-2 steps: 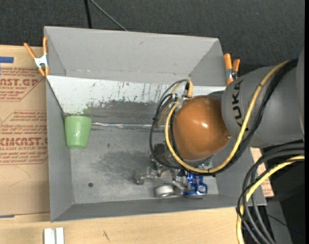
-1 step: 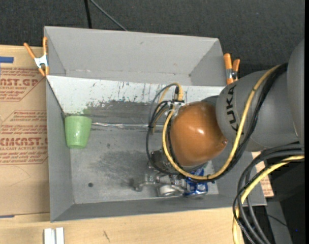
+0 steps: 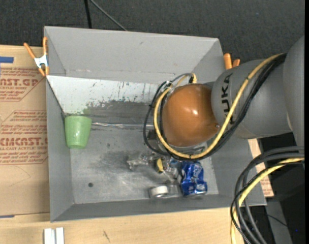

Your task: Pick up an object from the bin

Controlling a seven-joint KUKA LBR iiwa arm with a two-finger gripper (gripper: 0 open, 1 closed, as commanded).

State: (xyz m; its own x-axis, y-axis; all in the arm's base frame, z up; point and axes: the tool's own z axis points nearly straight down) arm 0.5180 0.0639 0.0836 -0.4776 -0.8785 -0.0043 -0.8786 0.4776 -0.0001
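Note:
My gripper (image 3: 155, 162) reaches down below the arm's orange cover, near the bin's front right part. Right beside it, on its right, lies a crumpled blue wrapper-like thing (image 3: 193, 180). A small round silver thing (image 3: 158, 191) lies just in front of the gripper, close to the bin's front wall. Much of the gripper is hidden by the cover, and what it touches cannot be made out.
A light green plastic cup (image 3: 77, 131) lies on its side against the bin's left wall, well apart from the gripper. The arm with its orange cover and looped cables hangs over the bin's right half.

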